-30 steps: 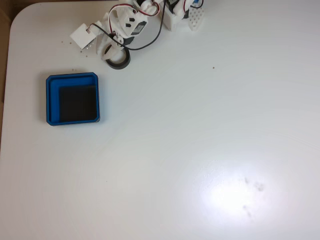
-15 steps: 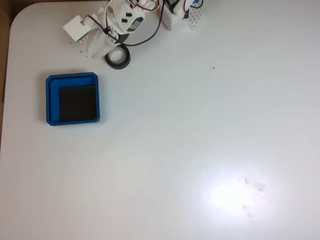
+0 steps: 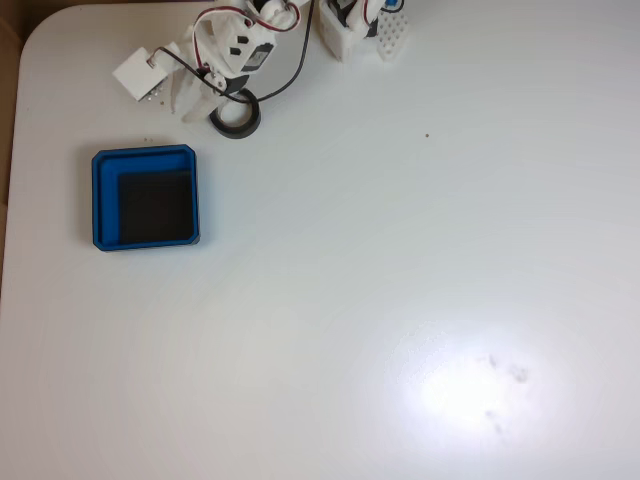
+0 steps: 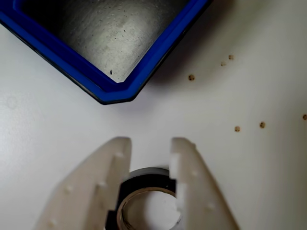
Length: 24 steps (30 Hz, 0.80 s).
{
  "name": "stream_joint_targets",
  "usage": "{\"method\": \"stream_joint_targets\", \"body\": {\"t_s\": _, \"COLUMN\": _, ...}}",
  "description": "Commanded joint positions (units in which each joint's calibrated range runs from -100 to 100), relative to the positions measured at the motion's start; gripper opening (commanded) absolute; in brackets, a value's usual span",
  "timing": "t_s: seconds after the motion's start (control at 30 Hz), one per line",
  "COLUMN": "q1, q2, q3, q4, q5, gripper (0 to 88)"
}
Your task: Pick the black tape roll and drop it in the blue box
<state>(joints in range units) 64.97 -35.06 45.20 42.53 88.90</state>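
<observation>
A white table carries everything — the blue box at nine o'clock, the black tape roll at eleven, the arm's base at twelve.

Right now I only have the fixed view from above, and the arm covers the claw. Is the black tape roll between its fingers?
Observer: No. In the wrist view the black tape roll lies on the table, below the raised fingers of the claw.
Operator: Is it gripped?
Observer: No; the fingers are above it and do not touch it.
Operator: Where is the blue box from there?
Observer: A corner of the blue box lies just ahead of the fingertips, with bare table between.
</observation>
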Motion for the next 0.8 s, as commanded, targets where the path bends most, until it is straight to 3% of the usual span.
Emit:
{"method": "stream_joint_targets", "body": {"t_s": 0.0, "q1": -0.3, "q2": 1.1, "q3": -9.1, "q4": 10.3, "q5": -0.2, "gripper": 2.0}}
{"method": "stream_joint_targets", "body": {"t_s": 0.37, "q1": -6.1, "q2": 14.1, "q3": -20.1, "q4": 38.1, "q5": -0.3, "gripper": 2.0}}
{"method": "stream_joint_targets", "body": {"t_s": 0.77, "q1": -7.7, "q2": 21.3, "q3": -20.6, "q4": 38.9, "q5": 0.2, "gripper": 2.1}}
